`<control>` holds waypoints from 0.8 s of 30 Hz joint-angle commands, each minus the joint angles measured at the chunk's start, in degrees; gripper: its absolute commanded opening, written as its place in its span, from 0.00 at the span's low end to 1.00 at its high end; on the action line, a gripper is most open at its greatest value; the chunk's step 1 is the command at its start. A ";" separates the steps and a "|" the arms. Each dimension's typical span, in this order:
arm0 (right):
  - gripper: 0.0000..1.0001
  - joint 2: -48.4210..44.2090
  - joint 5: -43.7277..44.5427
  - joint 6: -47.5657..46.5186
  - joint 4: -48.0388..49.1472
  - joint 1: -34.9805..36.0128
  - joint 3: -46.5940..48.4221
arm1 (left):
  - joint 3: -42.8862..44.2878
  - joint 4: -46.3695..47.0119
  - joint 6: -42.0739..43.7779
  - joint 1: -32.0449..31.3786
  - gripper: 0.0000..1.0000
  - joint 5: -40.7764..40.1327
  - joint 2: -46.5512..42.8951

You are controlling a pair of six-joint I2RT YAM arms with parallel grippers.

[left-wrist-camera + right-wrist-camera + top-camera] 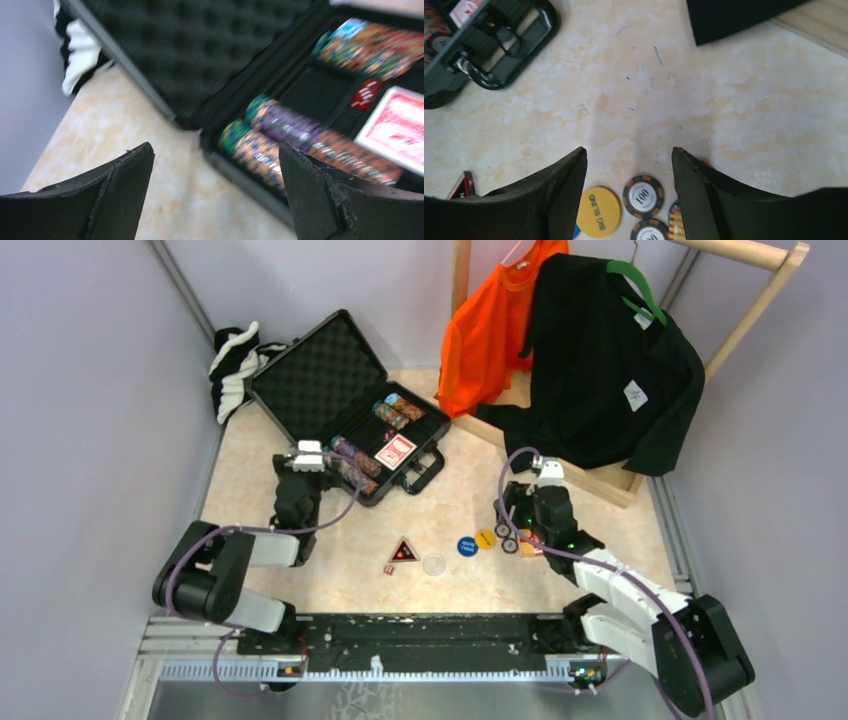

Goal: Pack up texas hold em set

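Note:
The black briefcase [318, 368] lies open at the back left, with rows of poker chips [356, 457] and a red card deck [396, 451] in its foam tray. My left gripper [305, 462] hovers at the case's near left edge. In the left wrist view it [215, 150] is open and empty, with the chip rows [280, 135] just beyond. My right gripper [522, 502] hangs open over loose chips [510, 540]. Below its jaws [628, 150] lie a yellow disc [599, 211] and a 100 chip [643, 196]. A blue disc [467, 546], a clear disc [434, 564] and the black-red triangle [404, 551] lie mid-table.
An orange shirt [495, 330] and a black shirt [610, 360] hang on a wooden rack [600, 478] at the back right. A striped cloth [235, 365] lies behind the case. The case handle [425, 472] points toward the right arm. A small red piece [389, 569] lies beside the triangle.

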 commanded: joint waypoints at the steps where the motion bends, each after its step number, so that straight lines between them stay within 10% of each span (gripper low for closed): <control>1: 0.64 1.99 -2.84 -3.13 1.50 2.45 8.22 | 3.32 -1.98 3.15 -7.23 0.99 -11.75 -4.69; 9: 0.65 21.34 -5.64 -4.12 -8.39 4.54 31.54 | 13.94 -31.35 -10.95 -8.82 1.00 -7.89 -17.00; 24: 0.57 59.39 -5.06 -1.97 -19.11 6.08 73.66 | 12.86 -47.79 -24.41 -9.74 1.00 -17.50 -24.26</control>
